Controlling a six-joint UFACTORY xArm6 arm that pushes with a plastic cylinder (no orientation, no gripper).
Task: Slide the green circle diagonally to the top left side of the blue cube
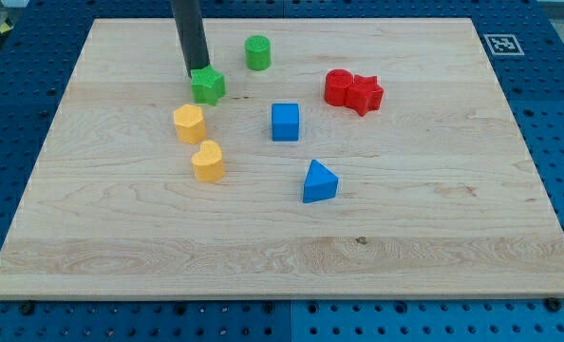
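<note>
Near the view's top left of the wooden desk (405,218), the rod's tip (196,75) touches the green star (208,85); no pincer exists to open or close. Right of it, apart, stands the green circle (257,52), above-left of the blue cube (285,122).

My tip (196,75) low, rod nearly upright, upper left.
</note>
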